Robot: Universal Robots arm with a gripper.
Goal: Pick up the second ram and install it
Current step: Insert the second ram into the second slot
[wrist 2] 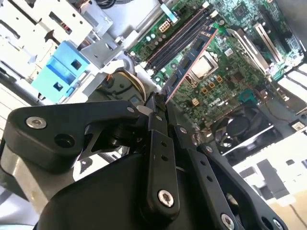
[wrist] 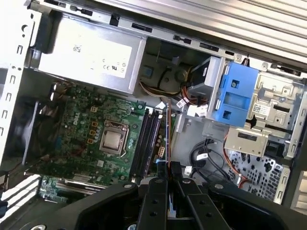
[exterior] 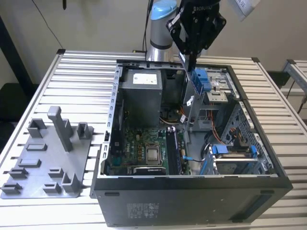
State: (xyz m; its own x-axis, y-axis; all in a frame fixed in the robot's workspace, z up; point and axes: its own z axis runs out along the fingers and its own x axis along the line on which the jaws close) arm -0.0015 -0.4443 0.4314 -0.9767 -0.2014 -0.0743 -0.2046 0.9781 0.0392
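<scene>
**Gripper holds the memory board above the open case**

A slatted metal table [exterior: 81, 76] carries an open computer case [exterior: 192, 196], with a grey fixture plate [exterior: 43, 163] lying beside it on the exterior view's left. Inside the case, a grey power supply [exterior: 141, 96] sits at the far end and the green motherboard [wrist: 81, 139] lies flat on the case floor. A blue drive-bay clip [wrist: 235, 98] is fixed to the metal bay next to it. The long dark memory slots [wrist: 148, 139] run beside the square processor [wrist: 112, 140].

The black gripper [exterior: 191, 57] hangs over the case's far half. Its fingers [wrist 2: 158, 124] are pressed together on the second ram [wrist 2: 192, 55], which is clamped near its middle. The second ram lies roughly level. It is held in the air above the motherboard and not seated in any slot. In the first wrist view it appears edge-on as a thin line just beside the slots, lying along the same direction as them.
</scene>
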